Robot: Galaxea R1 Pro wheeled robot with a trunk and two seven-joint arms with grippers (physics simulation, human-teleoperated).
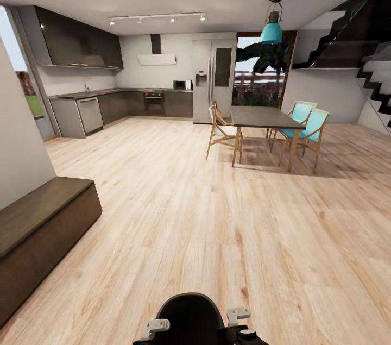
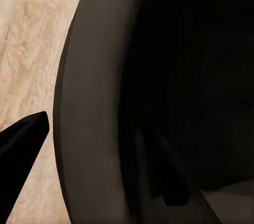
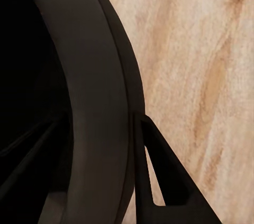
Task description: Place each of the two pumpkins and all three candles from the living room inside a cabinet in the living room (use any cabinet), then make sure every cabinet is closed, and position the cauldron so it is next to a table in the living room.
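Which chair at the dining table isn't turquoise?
The chair on the table's left, kitchen side: bare pale wood with a light seat. The two chairs on the right side have turquoise backs and seats.

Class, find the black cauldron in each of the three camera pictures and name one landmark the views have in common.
Head view: the cauldron sits at the bottom centre, between the two arms.
Left wrist view: its rim and dark interior take up the centre and right, one finger inside the rim and one outside.
Right wrist view: its rim curves down the left half, straddled likewise.
Shared landmark: the pale wood floor.
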